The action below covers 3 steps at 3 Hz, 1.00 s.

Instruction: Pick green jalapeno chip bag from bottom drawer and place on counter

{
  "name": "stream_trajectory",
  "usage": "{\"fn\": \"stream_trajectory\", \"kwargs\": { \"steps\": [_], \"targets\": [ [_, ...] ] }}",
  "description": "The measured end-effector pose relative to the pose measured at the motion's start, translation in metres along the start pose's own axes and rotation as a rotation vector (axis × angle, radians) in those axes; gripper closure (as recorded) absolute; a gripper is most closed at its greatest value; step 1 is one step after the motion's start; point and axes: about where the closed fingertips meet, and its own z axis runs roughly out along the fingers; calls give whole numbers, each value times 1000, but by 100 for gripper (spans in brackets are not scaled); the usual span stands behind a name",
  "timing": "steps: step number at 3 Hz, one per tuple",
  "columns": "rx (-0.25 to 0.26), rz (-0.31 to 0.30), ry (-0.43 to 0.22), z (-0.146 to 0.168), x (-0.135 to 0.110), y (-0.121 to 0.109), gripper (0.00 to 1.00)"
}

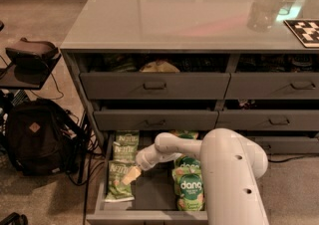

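We see the long, shallow, dark-grey bottom drawer [149,217] standing open below the large, glossy grey-green slab table [174,15]. Three small, crinkly olive-green chip bags with pale lettering lie along the drawer's left side. The front chip bag [117,187] is near the drawer's front-left corner and the other two are behind it, toward the drawer's back. We cannot read which flavour any of them carries.

The bulky white robot arm [234,169] reaches into the drawer from its right side. Its pale tan gripper [130,175] sits low over the right edge of the front chip bag. We cannot tell how far open the gripper is, or whether it has hold of the bag.

Brighter green "dang" snack bags [191,191] lie in the drawer's right half. A black backpack [35,137] rests on the floor left of the drawer.
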Motion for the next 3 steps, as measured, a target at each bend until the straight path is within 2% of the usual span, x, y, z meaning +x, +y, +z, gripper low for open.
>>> {"fn": "stream_trajectory", "kwargs": {
  "steps": [1,2,3],
  "targets": [
    [12,4,-7,5,3,3,0],
    [25,-96,-3,28,-3,15,0],
    [44,-212,12,49,-15,17,0]
  ]
}}
